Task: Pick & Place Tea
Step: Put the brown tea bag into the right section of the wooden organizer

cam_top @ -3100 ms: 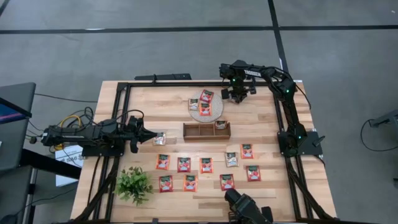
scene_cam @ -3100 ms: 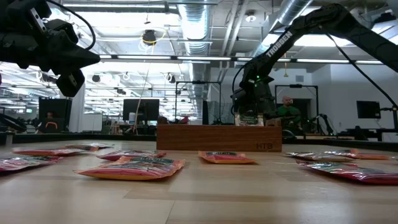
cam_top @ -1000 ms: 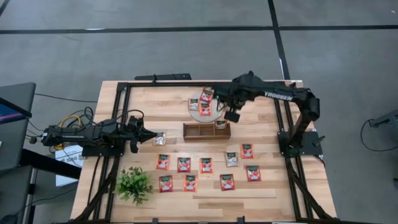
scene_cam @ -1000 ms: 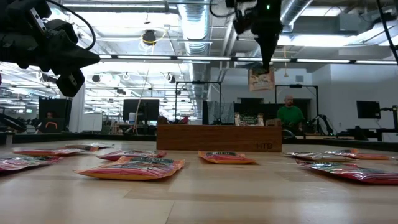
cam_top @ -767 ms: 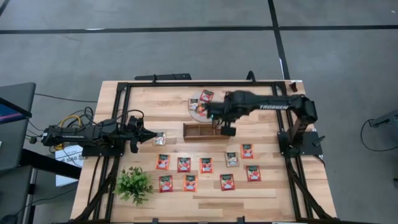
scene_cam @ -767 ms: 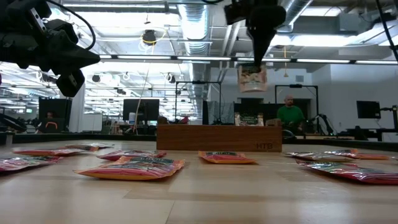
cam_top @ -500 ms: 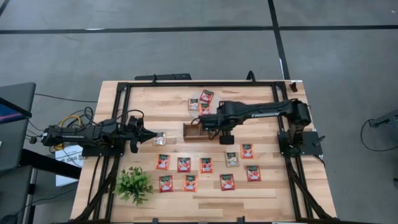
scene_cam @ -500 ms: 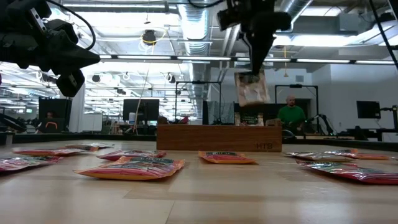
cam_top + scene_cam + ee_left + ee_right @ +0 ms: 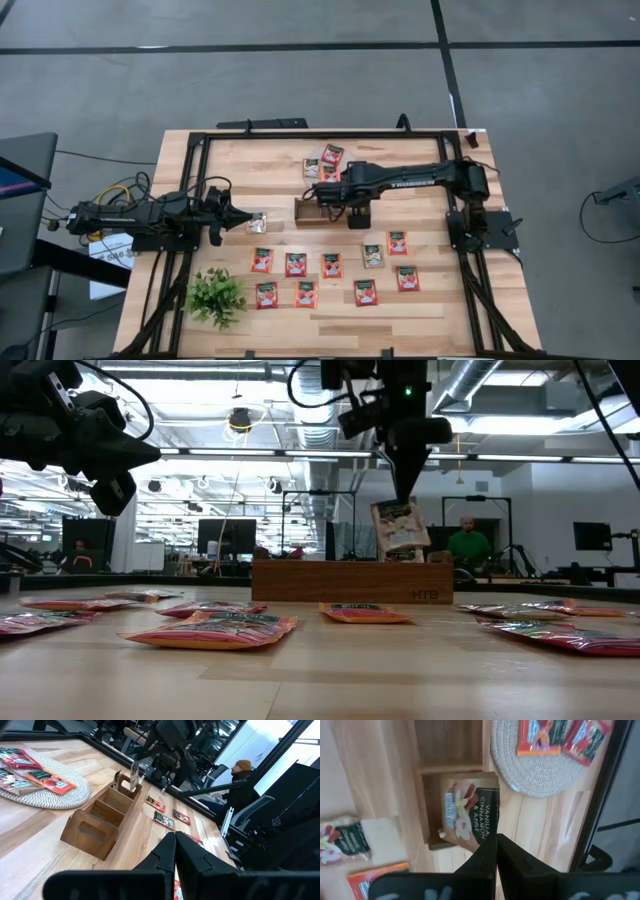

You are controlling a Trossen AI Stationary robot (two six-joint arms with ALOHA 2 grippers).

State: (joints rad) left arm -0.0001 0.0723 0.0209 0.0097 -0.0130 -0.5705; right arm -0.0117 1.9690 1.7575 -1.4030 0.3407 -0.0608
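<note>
Right claw [image 9: 407,498] is clamped on my tea sachet [image 9: 400,525], gripping its top edge; the sachet hangs directly below my fingertips, above the end compartment of the wooden tray [image 9: 350,581]. Other sachets [image 9: 330,264] lie flat on the desk [image 9: 270,170]. Left claw [image 9: 246,216], closed and empty, waits at the desk's left side.

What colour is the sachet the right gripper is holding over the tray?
Dark green top with a pale printed lower half; the sachet shows best in the right wrist view.
</note>
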